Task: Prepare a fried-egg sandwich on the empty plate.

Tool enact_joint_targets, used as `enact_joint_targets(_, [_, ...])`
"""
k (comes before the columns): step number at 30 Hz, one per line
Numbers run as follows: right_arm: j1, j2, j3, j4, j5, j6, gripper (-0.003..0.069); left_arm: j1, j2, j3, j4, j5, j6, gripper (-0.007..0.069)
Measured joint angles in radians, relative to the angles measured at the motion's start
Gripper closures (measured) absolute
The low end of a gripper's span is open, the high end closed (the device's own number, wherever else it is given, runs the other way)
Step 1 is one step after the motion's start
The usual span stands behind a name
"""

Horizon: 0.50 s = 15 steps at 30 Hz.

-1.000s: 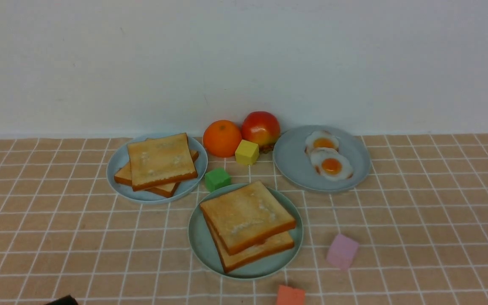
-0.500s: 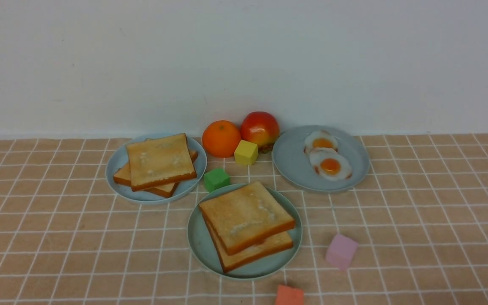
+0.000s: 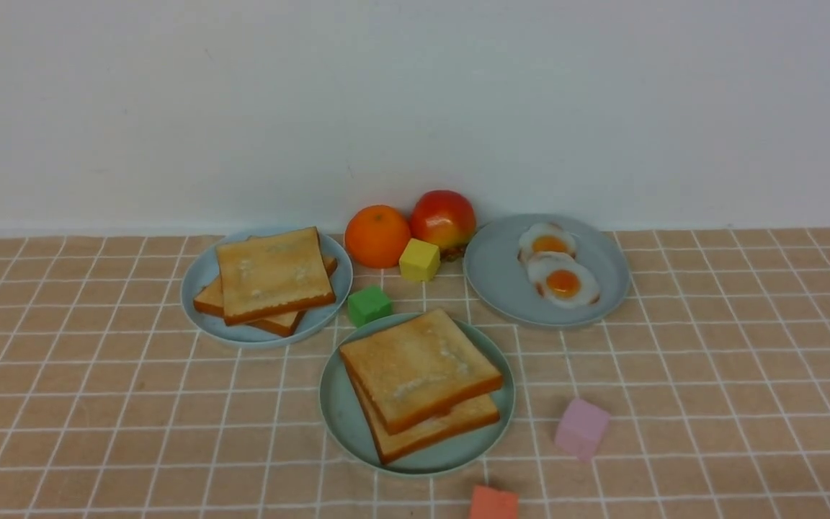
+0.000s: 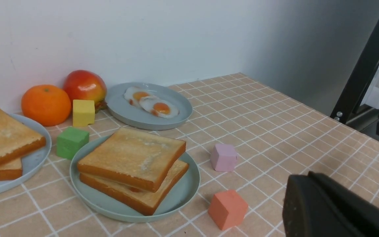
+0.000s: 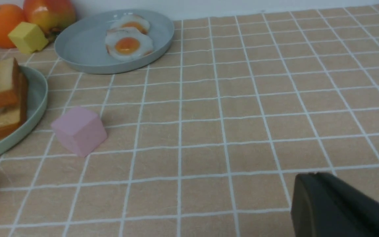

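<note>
Checked peach tablecloth [image 3: 710,375] against white wall, fried-egg sandwich [image 3: 418,382] seated on mint-green plate [image 3: 339,411] — left gripper [image 4: 334,207] and right gripper [image 5: 337,207] both pressed closed, nothing held.

Fruit, blocks and spare food on checked cloth

At twelve o'clock an orange [image 3: 377,235] and apple [image 3: 444,218] flank a yellow block [image 3: 419,259]; toast pile [image 3: 271,280] at ten, eggs [image 3: 558,270] at two, pink block [image 3: 582,428] at four.
</note>
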Motion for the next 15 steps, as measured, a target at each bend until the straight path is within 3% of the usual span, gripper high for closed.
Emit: enact_joint_targets(15, [0.000,0.000,-0.002,0.026,0.007,0.000,0.0669,0.000,0.000,0.000,0.000,0.014,0.000,0.0634])
